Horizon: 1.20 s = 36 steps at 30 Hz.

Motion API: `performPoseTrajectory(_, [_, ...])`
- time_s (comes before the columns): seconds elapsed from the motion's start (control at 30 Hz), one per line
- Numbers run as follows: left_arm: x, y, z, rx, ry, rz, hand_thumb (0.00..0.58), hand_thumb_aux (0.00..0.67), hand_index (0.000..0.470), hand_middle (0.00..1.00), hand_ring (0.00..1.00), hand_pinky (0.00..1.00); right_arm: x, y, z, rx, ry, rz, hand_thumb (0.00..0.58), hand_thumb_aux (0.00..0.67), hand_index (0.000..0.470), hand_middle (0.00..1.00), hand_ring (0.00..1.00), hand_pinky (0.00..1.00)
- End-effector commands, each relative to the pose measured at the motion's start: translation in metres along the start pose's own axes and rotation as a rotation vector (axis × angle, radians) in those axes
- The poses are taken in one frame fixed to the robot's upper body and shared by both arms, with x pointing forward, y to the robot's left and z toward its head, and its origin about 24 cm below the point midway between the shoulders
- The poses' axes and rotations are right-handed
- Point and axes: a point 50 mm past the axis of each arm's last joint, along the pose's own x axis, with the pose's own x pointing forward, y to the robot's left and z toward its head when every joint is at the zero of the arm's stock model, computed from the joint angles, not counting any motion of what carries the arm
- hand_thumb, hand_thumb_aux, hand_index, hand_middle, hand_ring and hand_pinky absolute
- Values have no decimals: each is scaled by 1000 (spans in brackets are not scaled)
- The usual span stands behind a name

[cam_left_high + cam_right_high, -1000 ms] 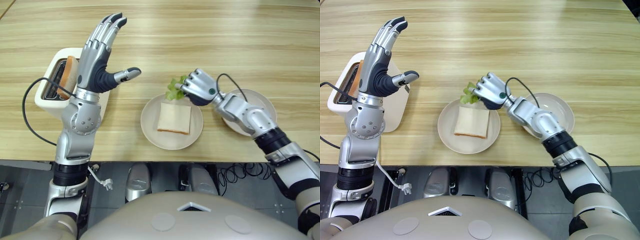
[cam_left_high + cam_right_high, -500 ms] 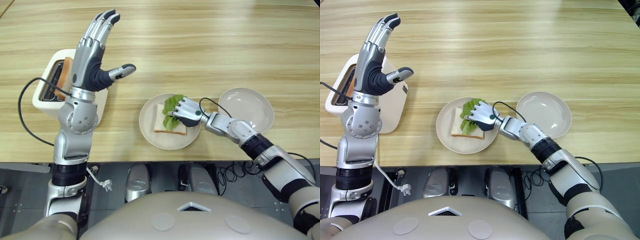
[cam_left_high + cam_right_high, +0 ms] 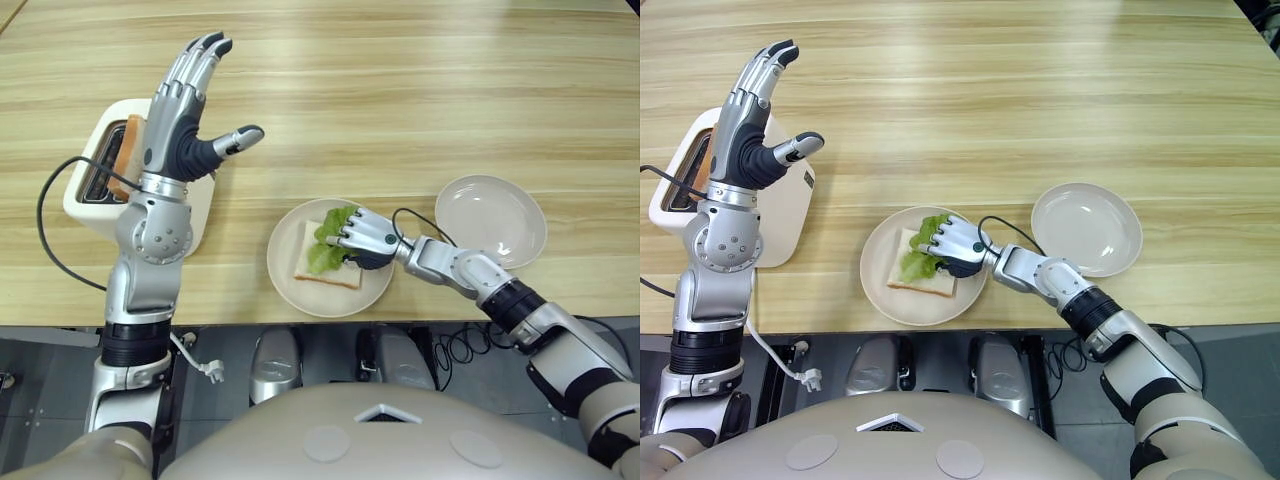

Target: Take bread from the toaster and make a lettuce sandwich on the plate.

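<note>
Slippage of the ruffled green lettuce leaf is judged the chief risk. The leaf is pinched under the curled fingers of the right hand and pressed onto the square slice of white bread, which lies on the round cream-coloured plate near the front edge of the pale wooden table. If the fingers are opened while the hand is being drawn sideways, the leaf could be dragged off with them, and the bread could be pushed towards the plate's rim.

The left hand is held raised over the white toaster, its fingers straight and close together, the thumb spread wide, nothing grasped. A browned slice of toast stands in the slot just beside that wrist. It is presumably needed as the sandwich's top. A careless descent could knock the toaster or crush the slice.

A second cream plate lies just to the right, apart from the first.
</note>
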Motion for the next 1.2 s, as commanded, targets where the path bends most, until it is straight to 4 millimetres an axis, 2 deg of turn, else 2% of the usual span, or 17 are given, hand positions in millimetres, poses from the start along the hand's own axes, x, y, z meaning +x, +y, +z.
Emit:
performPoseTrajectory(0.03, [-5,9,-23,83,102,-40,0,0,0,0,0,0,-6,-11,-5,7,36,-29,0,0,0,0,0,0])
performPoseTrajectory(0.33, [-17,57,-59,255,252,-58,0,0,0,0,0,0,-26,-55,-14,-36,112,-136,0,0,0,0,0,0])
performPoseTrajectory(0.5, [-25,70,-83,321,381,-151,0,0,0,0,0,0,-40,-85,-17,-48,175,-246,0,0,0,0,0,0])
performPoseTrajectory(0.6, [-30,71,-94,356,451,-235,0,0,0,0,0,0,-45,-96,-21,-43,211,-299,0,0,0,0,0,0])
performPoseTrajectory(0.9, [-47,64,-121,494,598,-458,0,0,0,0,0,0,-46,-91,-24,-29,258,-319,0,0,0,0,0,0])
performPoseTrajectory(1.2, [-50,47,-117,520,574,-566,0,0,0,0,0,0,-50,-89,-31,-34,294,-339,0,0,0,0,0,0])
